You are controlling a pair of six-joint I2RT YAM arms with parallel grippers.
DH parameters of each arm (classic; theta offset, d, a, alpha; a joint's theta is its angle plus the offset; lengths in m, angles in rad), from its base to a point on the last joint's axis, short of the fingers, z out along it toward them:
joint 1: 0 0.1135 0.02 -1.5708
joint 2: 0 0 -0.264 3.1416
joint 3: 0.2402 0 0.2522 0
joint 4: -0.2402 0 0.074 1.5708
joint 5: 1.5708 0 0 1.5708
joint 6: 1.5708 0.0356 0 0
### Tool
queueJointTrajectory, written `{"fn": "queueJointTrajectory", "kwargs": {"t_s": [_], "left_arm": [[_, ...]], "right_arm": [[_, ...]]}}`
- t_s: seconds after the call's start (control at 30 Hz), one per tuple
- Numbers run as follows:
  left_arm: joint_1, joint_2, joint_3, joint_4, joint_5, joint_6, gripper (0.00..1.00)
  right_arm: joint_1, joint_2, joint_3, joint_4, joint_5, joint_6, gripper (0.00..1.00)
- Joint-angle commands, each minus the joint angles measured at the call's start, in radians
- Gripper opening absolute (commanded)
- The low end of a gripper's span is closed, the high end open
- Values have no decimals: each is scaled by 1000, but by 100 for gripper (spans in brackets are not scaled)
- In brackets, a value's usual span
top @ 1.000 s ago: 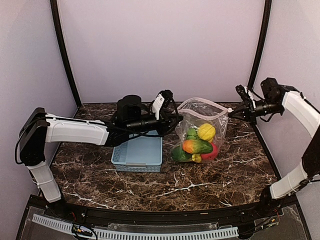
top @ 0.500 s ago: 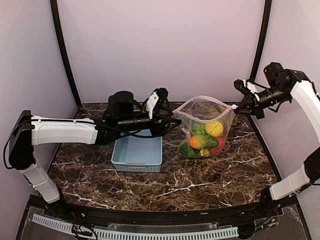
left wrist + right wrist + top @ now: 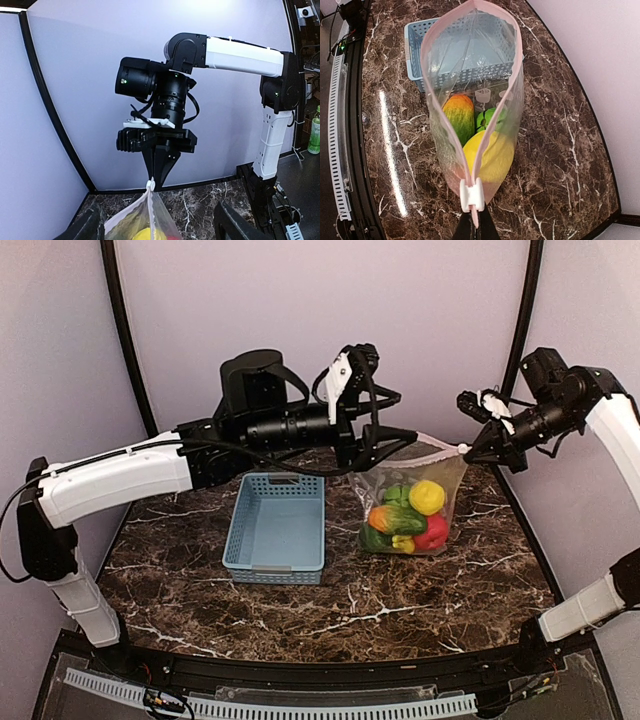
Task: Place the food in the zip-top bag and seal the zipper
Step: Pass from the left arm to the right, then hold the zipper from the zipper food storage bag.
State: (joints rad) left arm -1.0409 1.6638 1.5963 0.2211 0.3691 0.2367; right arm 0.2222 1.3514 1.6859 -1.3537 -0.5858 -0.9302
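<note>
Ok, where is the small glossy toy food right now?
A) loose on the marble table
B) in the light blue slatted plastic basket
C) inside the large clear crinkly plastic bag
C: the toy food shows through the clear bag wall in the top view; the light blue basket holds none.

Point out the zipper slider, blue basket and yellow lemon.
zipper slider (image 3: 471, 194), right wrist view, white tab's middle.
blue basket (image 3: 276, 532), top external view, bare floor.
yellow lemon (image 3: 427, 497), top external view, its middle.

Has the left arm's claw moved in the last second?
Yes. The left gripper has risen and shifted right: it overlapped the far rim of the blue basket before; now that rim shows fully.
</note>
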Motion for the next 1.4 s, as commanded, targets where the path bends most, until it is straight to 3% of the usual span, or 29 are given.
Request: {"fn": "queueJointTrajectory", "kwargs": {"t_s": [0.0, 0.33, 0.7, 0.97, 1.37], "left_arm": [[8, 139, 159, -124, 97, 42, 73], [2, 376, 428, -107, 164, -23, 70], [-13, 463, 507, -60, 121, -90, 63], [-14, 508, 552, -58, 117, -136, 42], [-17, 542, 596, -87, 137, -168, 36]], "right_arm": [[19, -23, 91, -92, -12, 38, 0], [25, -34, 103, -145, -38, -1, 0], [46, -68, 61, -144, -27, 6, 0], [53, -65, 53, -116, -52, 36, 0], [55, -58, 42, -71, -33, 90, 0]]}}
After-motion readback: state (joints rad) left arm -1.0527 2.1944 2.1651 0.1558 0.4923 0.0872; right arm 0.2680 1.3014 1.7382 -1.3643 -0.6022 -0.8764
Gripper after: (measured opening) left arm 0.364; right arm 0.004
